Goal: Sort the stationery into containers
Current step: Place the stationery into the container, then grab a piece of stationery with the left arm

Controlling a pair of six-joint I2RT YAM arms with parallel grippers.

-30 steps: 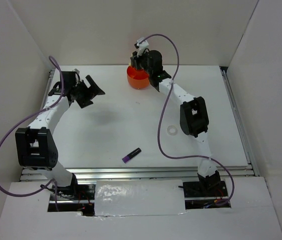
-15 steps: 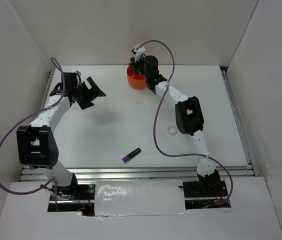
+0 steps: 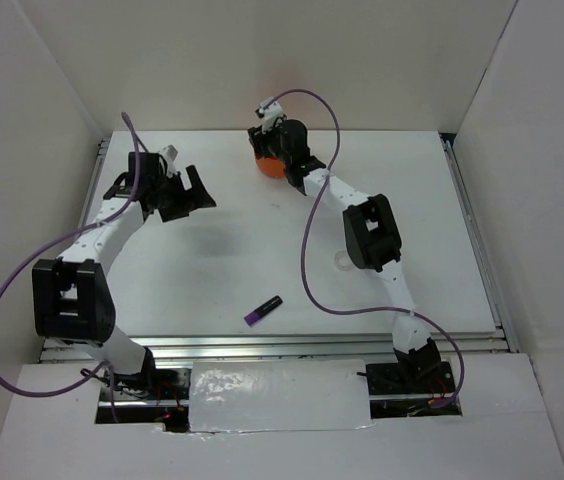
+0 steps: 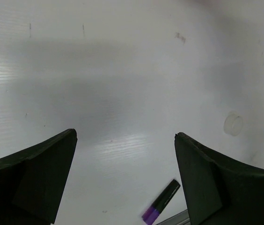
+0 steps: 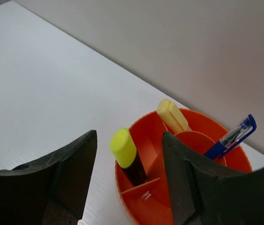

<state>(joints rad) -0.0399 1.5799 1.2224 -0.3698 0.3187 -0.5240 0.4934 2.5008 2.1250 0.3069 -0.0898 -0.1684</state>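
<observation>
Top external view: the white surface [image 3: 212,260] fills the scene. The left arm is bent over its far-left part, and the right arm reaches to the far middle.

There the round bright orange plastic organiser [image 3: 267,167] sits near the back edge, mostly hidden beneath the right arm's wrist. In the right wrist view we see its rim [image 5: 202,118] and inner dividers plainly.

The right gripper [image 5: 129,135] hangs just above the organiser with its fingers spread wide. The left gripper [image 4: 126,136] is likewise spread wide, over bare surface and well apart from the organiser.

Three items stand tilted in separate compartments:
- the yellow highlighter [image 5: 122,147], yellow end up
- the blue pen [image 5: 230,138], reaching out past the rim
- the pale yellow stick [image 5: 172,115], leaning at the far side

The purple black-capped highlighter [image 3: 262,310] lies flat near the front edge, well apart from both grippers; we also see it low in the left wrist view [image 4: 161,207]. The clear tape ring [image 4: 234,124] lies flat on the surface, close to the right arm.
</observation>
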